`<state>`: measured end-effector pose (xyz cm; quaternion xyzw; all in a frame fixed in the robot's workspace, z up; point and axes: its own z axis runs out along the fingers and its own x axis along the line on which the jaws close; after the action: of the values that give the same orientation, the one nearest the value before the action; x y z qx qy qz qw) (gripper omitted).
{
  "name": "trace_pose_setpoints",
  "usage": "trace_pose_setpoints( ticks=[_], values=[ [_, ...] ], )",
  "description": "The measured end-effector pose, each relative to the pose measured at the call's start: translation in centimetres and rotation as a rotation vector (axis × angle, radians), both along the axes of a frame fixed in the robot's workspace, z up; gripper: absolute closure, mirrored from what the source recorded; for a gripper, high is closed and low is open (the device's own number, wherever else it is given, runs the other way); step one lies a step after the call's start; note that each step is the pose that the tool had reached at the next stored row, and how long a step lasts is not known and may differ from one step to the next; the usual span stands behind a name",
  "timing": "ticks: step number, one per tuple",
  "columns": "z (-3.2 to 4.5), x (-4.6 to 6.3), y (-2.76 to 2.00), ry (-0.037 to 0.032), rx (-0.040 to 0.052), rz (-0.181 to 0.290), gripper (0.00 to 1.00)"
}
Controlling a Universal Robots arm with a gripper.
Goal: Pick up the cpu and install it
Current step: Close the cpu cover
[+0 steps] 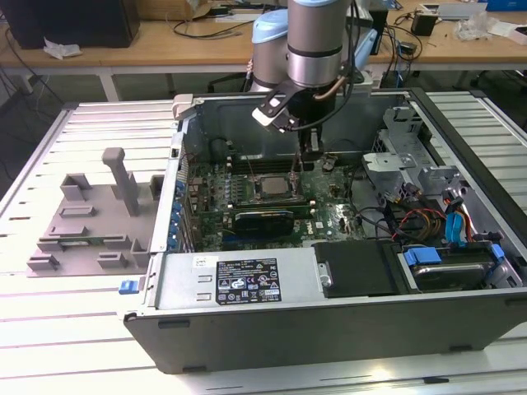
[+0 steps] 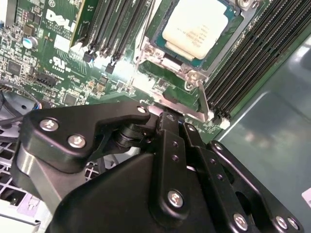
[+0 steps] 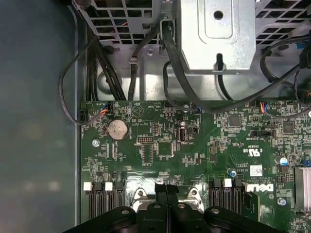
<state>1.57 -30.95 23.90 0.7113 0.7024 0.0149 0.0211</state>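
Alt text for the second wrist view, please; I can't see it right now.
The silver-topped cpu lies in its socket on the green motherboard, with black memory slots on both sides. The black gripper stands in the foreground, its tip close to the metal socket lever.

The cpu [image 2: 199,24] has a pale, satin metal top. The gripper [image 2: 167,119] is matt black with bright metal screws. The board [image 3: 160,145] is glossy green. The case [image 1: 329,329], lower centre of the exterior view, is dull grey metal.
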Motion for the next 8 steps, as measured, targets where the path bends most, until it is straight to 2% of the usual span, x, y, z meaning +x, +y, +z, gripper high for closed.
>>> trace_pose_setpoints(
  ticks=[8],
  values=[
    [-0.32,-0.99,0.00,-0.0026,-0.0001,0.000,0.89]
  ],
)
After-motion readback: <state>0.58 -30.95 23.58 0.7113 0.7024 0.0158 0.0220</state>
